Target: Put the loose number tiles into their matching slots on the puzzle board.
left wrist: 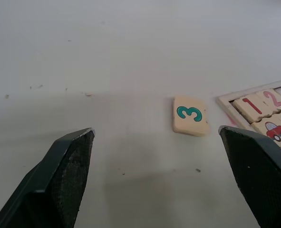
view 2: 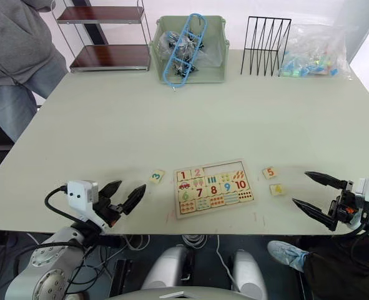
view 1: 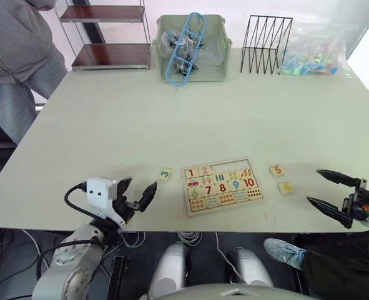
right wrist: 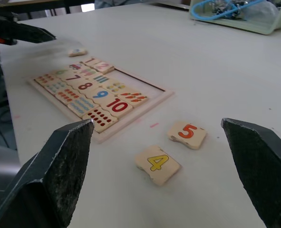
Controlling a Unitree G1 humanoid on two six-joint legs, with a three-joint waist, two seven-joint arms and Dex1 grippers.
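Your left gripper (view 1: 136,192) and right gripper (view 1: 324,190) both gape wide, holding nothing. Tile 3 (view 1: 165,174) lies just left of the puzzle board (view 1: 221,185); tile 5 (view 1: 276,170) and tile 4 (view 1: 285,187) lie right of it; tiles 1 and 2 sit slotted.

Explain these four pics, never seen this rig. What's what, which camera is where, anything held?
It is a two-armed humanoid robot. Two pictures come from its head, looking down over a table; the other two come from cameras on its wrists, looking along each tool's fingers. The left tool and right tool are both open and hold nothing. On the table lies a wooden puzzle board with tiles 1 and 2 already seated. Tile 3 lies loose on the board's left, tiles 5 and 4 on its right. A person stands at the far left corner.
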